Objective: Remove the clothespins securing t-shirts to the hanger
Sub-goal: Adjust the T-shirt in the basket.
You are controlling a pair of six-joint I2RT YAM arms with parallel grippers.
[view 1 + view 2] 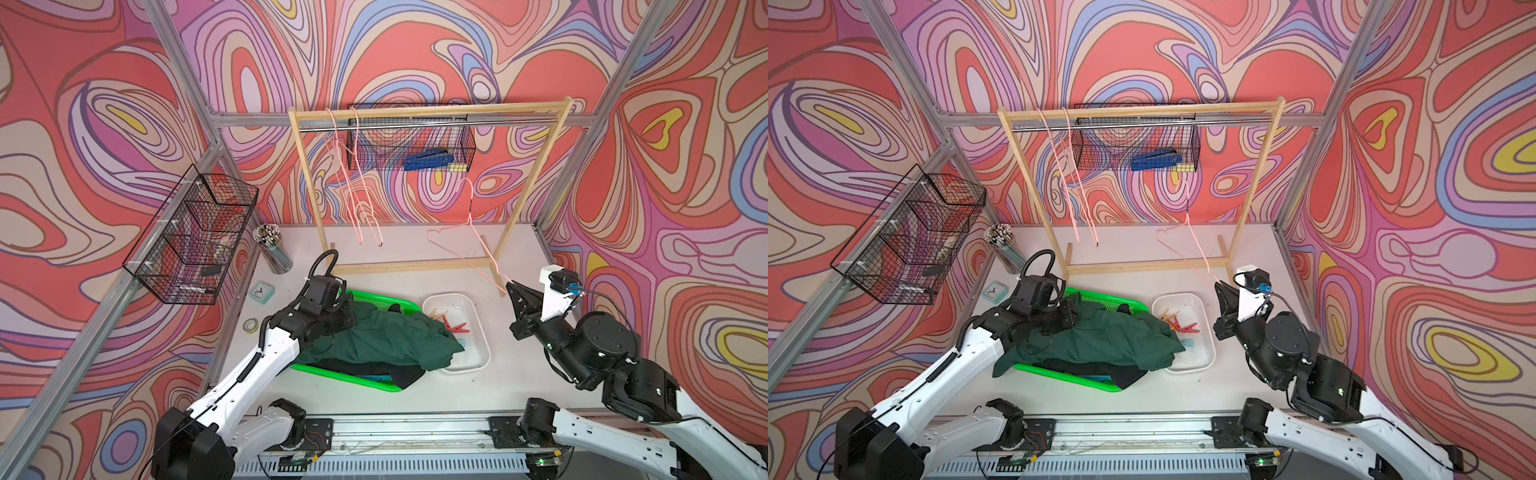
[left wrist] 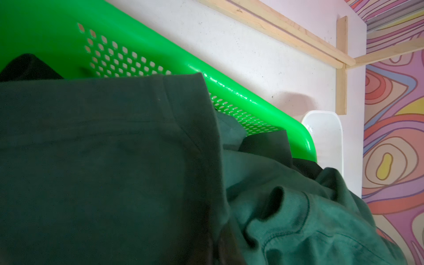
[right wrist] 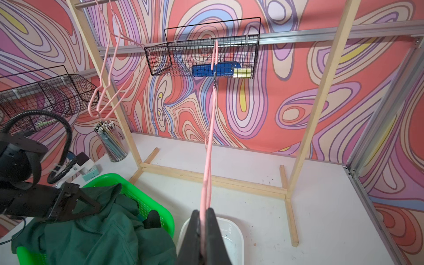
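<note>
The right gripper (image 3: 203,212) is clamping one lower corner of a bare pink hanger (image 3: 208,160), which is slanting up and away from it with its hook in the air, apart from the rail (image 1: 511,121) of the wooden rack. No shirt and no pin is showing on it. The clothespins (image 1: 455,326) are lying loose in the white tray (image 1: 471,357) on the table (image 1: 415,241), red, pale yellow and light blue together. The dark green shirt (image 1: 386,336) is spilling over the green basket (image 1: 361,385), with the black shirt (image 1: 405,374) and a sliver of turquoise (image 1: 381,377) under it. The left gripper (image 3: 96,206) is sitting closed, low over that pile; whether it is pinching cloth I cannot tell. So the unpinning is looking finished, and the step in hand is probably putting this hanger away. To do that well, the right arm should be keeping a firm hold, since thin wire is likely to swivel in a corner grip. It should be raising the hook above the rail before lowering it on. The bare stretch beside the two other hangers (image 1: 365,208) looks best for that. The left arm is best kept low over the basket.
</note>
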